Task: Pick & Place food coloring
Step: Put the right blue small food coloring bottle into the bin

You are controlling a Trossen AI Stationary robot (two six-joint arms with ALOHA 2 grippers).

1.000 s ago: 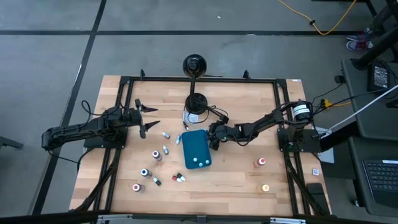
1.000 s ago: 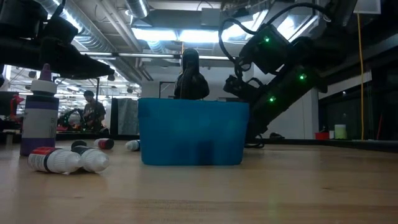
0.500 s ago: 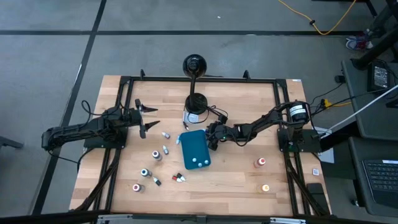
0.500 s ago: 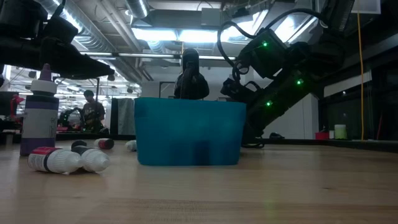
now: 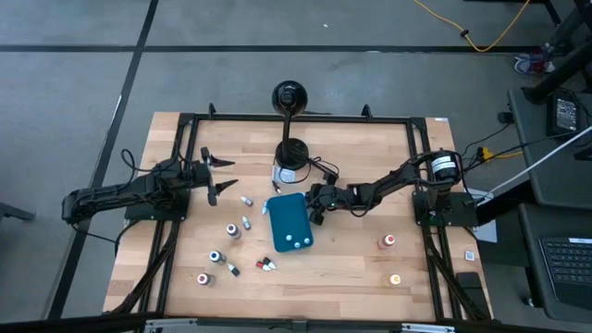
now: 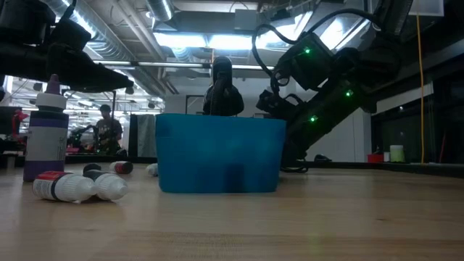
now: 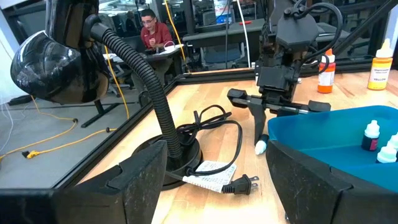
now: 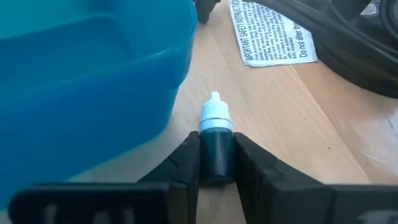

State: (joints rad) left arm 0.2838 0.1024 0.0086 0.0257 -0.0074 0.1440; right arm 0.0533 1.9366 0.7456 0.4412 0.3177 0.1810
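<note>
You're looking at a wooden table (image 5: 351,259) with the teal tray (image 5: 292,222) near its middle, and your right gripper (image 8: 217,163) sits low just beside the tray's far corner, toward the lamp. Its two dark fingers (image 8: 185,163) are clamped on a small dark food coloring bottle (image 8: 216,146) with a white cap, lying on the wood with its tip pointing away from the claw, the tray wall close alongside. Beyond that tip lie a printed safety tag (image 8: 273,34) and a black cord (image 7: 214,127). Your left gripper (image 5: 215,176) waits well off to the other side of the tray, fingers spread apart and empty. Three more bottles (image 5: 296,240) lie inside the tray, and other bottles (image 5: 233,230) are scattered between the two claws
</note>
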